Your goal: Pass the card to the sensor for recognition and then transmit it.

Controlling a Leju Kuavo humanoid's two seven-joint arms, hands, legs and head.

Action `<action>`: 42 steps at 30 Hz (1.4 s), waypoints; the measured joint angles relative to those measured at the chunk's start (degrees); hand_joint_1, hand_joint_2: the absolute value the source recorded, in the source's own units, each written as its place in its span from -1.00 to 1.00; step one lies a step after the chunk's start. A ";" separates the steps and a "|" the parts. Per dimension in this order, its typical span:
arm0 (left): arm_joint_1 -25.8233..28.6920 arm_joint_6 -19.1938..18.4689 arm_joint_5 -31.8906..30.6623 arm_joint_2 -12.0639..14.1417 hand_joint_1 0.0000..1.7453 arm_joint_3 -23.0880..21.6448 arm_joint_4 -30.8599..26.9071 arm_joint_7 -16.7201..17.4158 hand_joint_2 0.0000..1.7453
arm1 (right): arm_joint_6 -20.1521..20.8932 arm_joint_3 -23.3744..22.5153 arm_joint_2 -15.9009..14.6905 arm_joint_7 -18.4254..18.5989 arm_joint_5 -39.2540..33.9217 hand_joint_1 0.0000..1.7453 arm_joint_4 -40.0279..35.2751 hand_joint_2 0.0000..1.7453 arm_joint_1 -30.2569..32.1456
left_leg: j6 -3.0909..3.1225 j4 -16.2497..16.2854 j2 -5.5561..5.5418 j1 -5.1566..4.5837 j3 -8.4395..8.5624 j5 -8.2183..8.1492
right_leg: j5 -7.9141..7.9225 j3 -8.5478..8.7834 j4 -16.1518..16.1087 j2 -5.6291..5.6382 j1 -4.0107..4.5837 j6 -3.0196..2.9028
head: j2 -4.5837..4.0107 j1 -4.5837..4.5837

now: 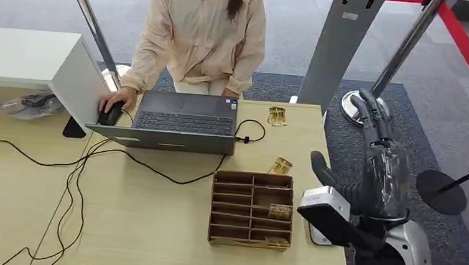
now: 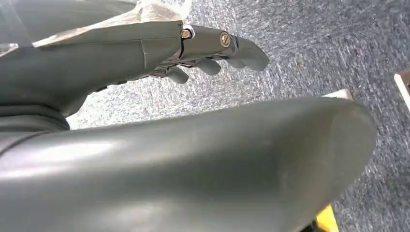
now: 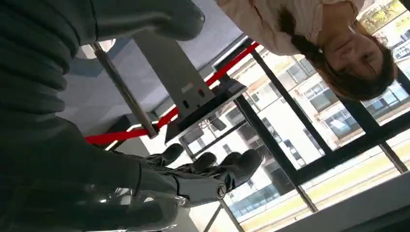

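Note:
Several gold cards lie on the wooden table (image 1: 150, 226): one (image 1: 277, 115) beside the laptop, one (image 1: 281, 166) just behind the brown card organizer (image 1: 251, 210), and others (image 1: 279, 212) inside its slots. The white box (image 1: 322, 201) with a dark face at the table's right edge is the camera on my right wrist. My right hand (image 1: 371, 148) is raised just beyond that edge, fingers stretched out and thumb apart, holding nothing; the right wrist view shows the same hand (image 3: 203, 171) empty. My left hand (image 2: 208, 53) hangs over grey carpet with nothing in it.
A person in a cream jacket (image 1: 195, 36) sits behind the open laptop (image 1: 179, 122) with a hand on a mouse (image 1: 110, 114). Black cables (image 1: 79, 171) trail across the table's left half. A white box (image 1: 31, 62) stands at the back left, with metal posts (image 1: 406, 45) and a barrier base (image 1: 441, 192) at the right.

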 joint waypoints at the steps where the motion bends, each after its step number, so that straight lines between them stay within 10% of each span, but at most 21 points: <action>1: -0.02 0.09 0.00 0.05 -1.00 0.09 0.02 0.00 -1.00 | -0.29 0.04 0.00 -0.24 -0.42 0.52 0.22 1.00 0.90 | 0.00 0.00 0.00 0.00 0.00 0.00 | 0.00 0.01 0.00 0.00 0.00 0.00 | 0.00 0.02; 21: -0.31 -0.09 -1.92 0.57 -1.00 0.26 0.00 0.26 -1.00 | -4.50 4.79 1.38 -2.45 -5.14 0.50 15.52 1.00 6.28 | 0.00 0.00 0.01 0.00 -0.03 0.00 | 0.00 0.01 0.01 0.00 0.00 0.00 | 0.00 0.00; 27: -0.41 -0.13 -2.19 0.57 -1.00 0.26 0.00 0.26 -1.00 | -4.53 6.82 2.91 -2.93 -4.79 -0.98 19.02 1.00 5.65 | 0.00 0.00 0.01 0.00 -0.04 0.00 | 0.00 0.01 0.01 0.00 0.00 0.00 | 0.00 0.02; 42: -0.44 -0.17 -2.56 0.55 -1.00 0.26 0.00 0.26 -1.00 | -6.16 10.75 5.79 -3.41 -4.79 -0.76 25.09 1.00 5.09 | 0.00 0.00 0.01 0.00 -0.03 0.00 | 0.00 0.00 0.01 0.00 0.00 0.00 | 0.00 0.02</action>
